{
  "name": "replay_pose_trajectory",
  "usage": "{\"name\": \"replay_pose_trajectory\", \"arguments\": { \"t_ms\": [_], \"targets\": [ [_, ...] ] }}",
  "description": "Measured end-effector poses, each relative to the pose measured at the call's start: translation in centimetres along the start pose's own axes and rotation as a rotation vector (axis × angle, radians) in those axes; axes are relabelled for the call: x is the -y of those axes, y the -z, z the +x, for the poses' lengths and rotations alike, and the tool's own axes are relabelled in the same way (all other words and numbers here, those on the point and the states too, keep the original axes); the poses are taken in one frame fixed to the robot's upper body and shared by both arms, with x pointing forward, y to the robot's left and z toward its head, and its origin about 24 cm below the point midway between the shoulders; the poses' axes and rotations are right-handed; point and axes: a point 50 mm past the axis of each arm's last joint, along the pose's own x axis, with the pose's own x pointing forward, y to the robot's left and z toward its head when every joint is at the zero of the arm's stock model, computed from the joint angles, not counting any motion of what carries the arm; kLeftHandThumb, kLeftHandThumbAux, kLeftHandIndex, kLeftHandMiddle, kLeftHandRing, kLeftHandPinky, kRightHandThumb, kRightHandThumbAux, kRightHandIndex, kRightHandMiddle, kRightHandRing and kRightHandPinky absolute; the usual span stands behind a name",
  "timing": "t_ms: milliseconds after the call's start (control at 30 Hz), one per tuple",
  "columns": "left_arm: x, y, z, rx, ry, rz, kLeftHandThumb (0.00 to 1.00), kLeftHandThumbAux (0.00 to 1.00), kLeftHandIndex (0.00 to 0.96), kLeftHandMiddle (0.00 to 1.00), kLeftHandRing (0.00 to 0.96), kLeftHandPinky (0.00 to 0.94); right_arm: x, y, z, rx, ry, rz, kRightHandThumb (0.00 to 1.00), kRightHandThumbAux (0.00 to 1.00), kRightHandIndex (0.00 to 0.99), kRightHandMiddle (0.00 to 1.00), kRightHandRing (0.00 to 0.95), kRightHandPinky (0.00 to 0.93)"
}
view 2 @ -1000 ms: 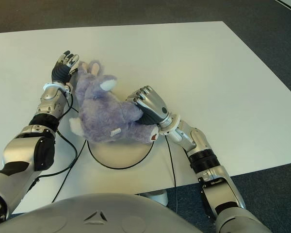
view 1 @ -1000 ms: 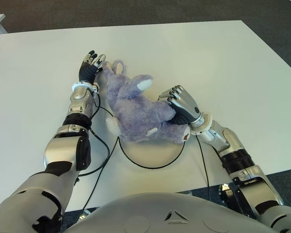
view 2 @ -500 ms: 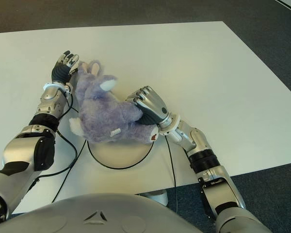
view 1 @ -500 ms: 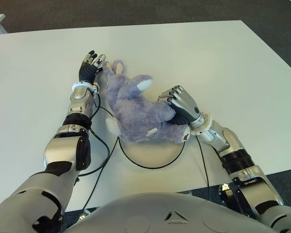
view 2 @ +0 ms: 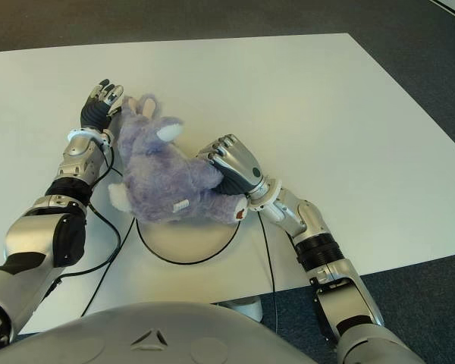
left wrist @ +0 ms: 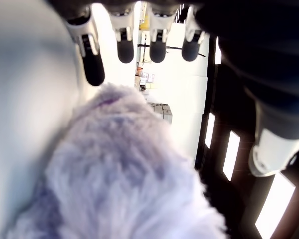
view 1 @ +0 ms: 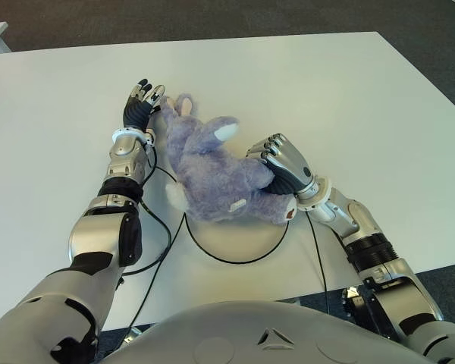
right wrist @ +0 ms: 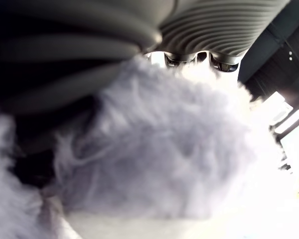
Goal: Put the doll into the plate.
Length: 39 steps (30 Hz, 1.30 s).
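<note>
Left eye view: purple plush doll lies partly over white plate, long axis diagonal, ears toward far-left; small white tag on it, unreadable. Right hand curled clamping doll's near-right side. Left hand fingers straight, beside doll's ears.

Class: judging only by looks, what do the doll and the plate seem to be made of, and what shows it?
Doll: soft plush fabric, matte lilac; its long fuzzy pile shows up close in both wrist views. Plate: smooth white with a thin dark rim, faintly glossy; probably ceramic or hard plastic, which the look alone cannot settle.
</note>
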Motion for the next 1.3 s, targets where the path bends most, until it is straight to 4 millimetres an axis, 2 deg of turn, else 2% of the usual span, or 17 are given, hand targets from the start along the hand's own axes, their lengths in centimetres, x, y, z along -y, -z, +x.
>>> {"name": "replay_pose_trajectory", "arguments": {
  "t_ms": [333,433,467,600,867,1300],
  "targets": [
    [-0.05,0.0,0.0,-0.001,-0.001,0.002,0.118,0.58,0.0,0.032,0.019,0.016,-0.12,0.06,0.13,-0.014,0.006,-0.003,0.511,0.717,0.714,0.844,0.829,0.835],
    [-0.05,0.0,0.0,-0.001,-0.001,0.002,0.118,0.579,0.0,0.034,0.018,0.011,-0.15,0.08,0.17,-0.017,0.013,-0.009,0.397,0.685,0.708,0.836,0.83,0.832],
    [-0.05,0.0,0.0,-0.001,-0.001,0.002,0.119,0.584,0.0,0.037,0.022,0.015,-0.16,0.08,0.18,-0.018,0.015,-0.011,0.323,0.656,0.704,0.835,0.828,0.831],
    [-0.08,0.01,0.0,-0.002,-0.001,0.002,0.121,0.588,0.0,0.041,0.028,0.028,-0.23,0.1,0.22,-0.017,0.016,-0.022,0.241,0.614,0.688,0.827,0.818,0.816],
    [-0.11,0.04,-0.01,-0.004,-0.003,0.001,0.125,0.588,0.0,0.042,0.034,0.036,-0.5,0.13,0.28,-0.025,-0.016,-0.023,0.194,0.55,0.635,0.801,0.787,0.788],
    [-0.17,0.17,-0.03,-0.01,-0.004,0.002,0.116,0.583,0.0,0.038,0.031,0.035,-0.67,0.03,0.39,-0.036,-0.049,-0.032,0.198,0.522,0.614,0.799,0.787,0.799]
  ]
}}
